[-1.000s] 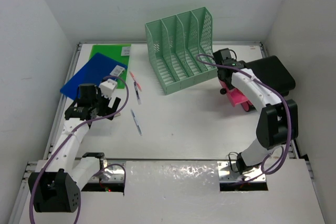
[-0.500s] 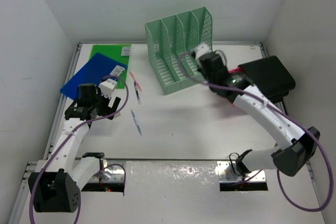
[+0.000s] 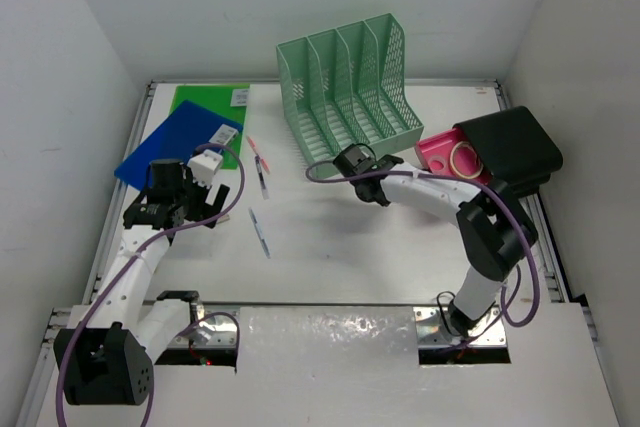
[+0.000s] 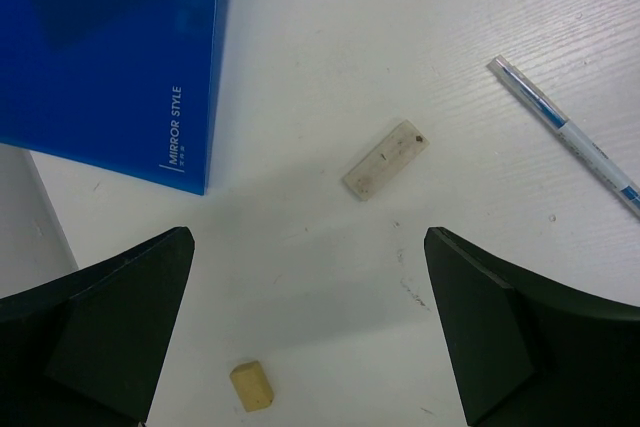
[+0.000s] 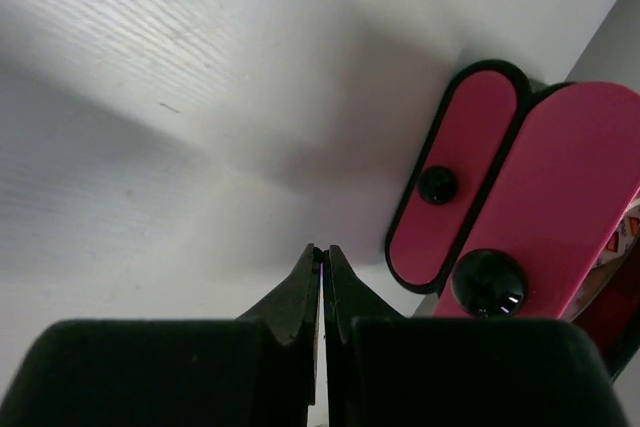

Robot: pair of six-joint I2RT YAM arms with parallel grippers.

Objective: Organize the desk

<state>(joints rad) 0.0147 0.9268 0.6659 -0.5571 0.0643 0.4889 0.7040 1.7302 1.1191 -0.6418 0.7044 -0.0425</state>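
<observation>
The desk [image 3: 350, 247] is a large white tabletop with silver rails. My left gripper [image 3: 185, 213] hovers over its left side, open and empty; in the left wrist view [image 4: 308, 242] a pale flat eraser [image 4: 385, 159] lies ahead of the jaws and a small yellow eraser [image 4: 252, 386] between them. A blue folder [image 3: 178, 142] and a green folder [image 3: 210, 99] lie at the far left. My right gripper [image 3: 365, 172] is shut and empty in front of the mint-green file rack [image 3: 350, 87]. In the right wrist view its fingertips [image 5: 322, 252] are closed together beside a pink tape dispenser [image 5: 520, 207].
Three pens [image 3: 262, 169] [image 3: 260, 232] lie mid-left on the desk; one shows in the left wrist view [image 4: 565, 132]. The pink dispenser [image 3: 450, 155] sits against a black case [image 3: 510, 142] at the right edge. White walls enclose three sides.
My right arm has swung from the pink dispenser at the right leftward to the middle, in front of the file rack. The left arm has not moved.
</observation>
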